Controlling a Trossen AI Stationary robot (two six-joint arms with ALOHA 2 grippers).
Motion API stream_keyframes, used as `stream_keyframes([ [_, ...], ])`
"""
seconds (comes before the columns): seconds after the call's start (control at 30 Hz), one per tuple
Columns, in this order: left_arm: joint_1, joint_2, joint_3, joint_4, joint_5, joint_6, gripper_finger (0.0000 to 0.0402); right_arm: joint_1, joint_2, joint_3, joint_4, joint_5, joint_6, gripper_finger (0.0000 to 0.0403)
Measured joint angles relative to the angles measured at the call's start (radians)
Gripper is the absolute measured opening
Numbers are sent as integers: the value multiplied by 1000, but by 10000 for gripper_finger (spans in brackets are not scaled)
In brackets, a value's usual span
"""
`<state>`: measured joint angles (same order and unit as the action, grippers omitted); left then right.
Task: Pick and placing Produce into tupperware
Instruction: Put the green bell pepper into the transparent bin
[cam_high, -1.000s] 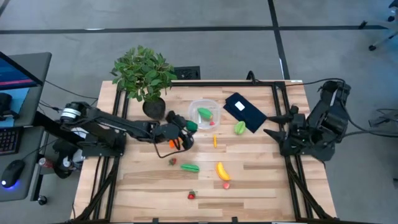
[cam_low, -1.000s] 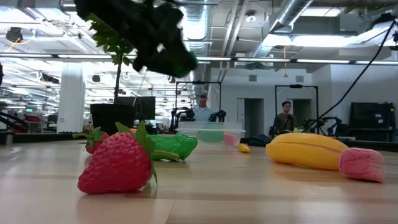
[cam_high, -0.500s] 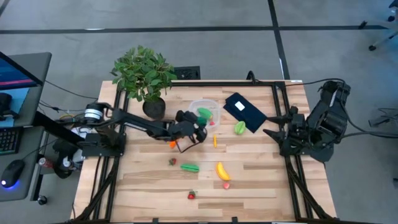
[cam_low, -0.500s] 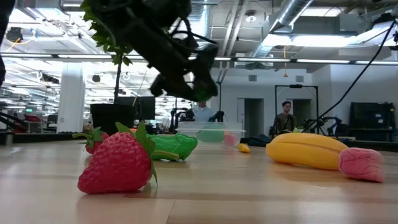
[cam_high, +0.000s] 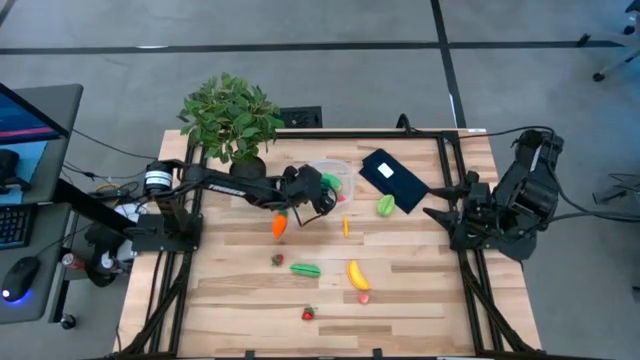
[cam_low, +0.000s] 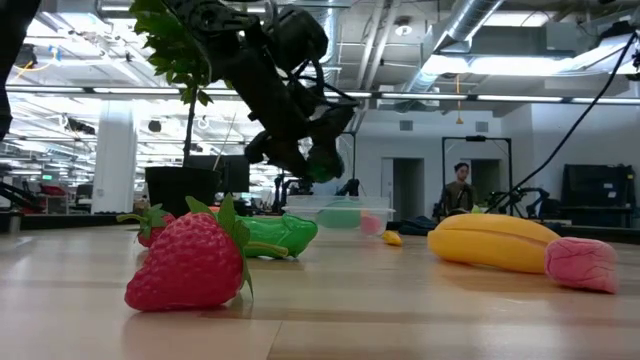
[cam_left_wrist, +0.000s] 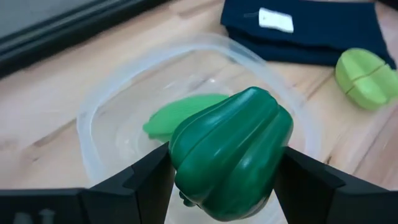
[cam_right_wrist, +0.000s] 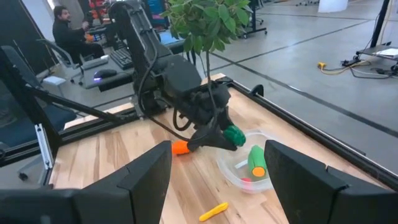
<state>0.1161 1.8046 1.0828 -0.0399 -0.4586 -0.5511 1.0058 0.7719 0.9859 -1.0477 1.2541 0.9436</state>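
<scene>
Left tool (cam_high: 326, 196) gripping dark green pepper (cam_left_wrist: 231, 163) between both fingers, held in the air over near rim of tupperware (cam_left_wrist: 106, 99); in the low view pepper (cam_low: 322, 166) hangs well above the counter (cam_high: 420, 290). Tupperware (cam_high: 312, 171) sits near the potted plant (cam_high: 231, 118), beside the flat black rectangle with white label (cam_high: 393, 178); inside: a light green piece (cam_left_wrist: 177, 114) on the bottom, plus something red (cam_right_wrist: 247, 181) at one edge in the right wrist view. Orange carrot (cam_high: 279, 225) lying on counter just beside the left arm, apart from the tool. Elsewhere on counter: round light green piece (cam_high: 386, 205) next to the black rectangle, small yellow-orange piece (cam_high: 346, 228), green pod-shaped piece (cam_high: 305, 269), yellow banana (cam_high: 356, 273) with a pink piece (cam_high: 364, 297) at its end, small strawberry (cam_high: 279, 260), another strawberry (cam_high: 309, 314) near the front edge. Right tool (cam_high: 437, 214) parked at the counter's right edge, fingers spread wide, holding nothing. One person visible in the room behind in the low view, one person seated in the right wrist view.
</scene>
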Motion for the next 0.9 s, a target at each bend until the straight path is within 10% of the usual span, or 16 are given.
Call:
stream_keyframes([
  [0.9, 26, 0, -1, -31, 6, 46, 253, 0, 0, 0, -7, 3, 0, 250],
])
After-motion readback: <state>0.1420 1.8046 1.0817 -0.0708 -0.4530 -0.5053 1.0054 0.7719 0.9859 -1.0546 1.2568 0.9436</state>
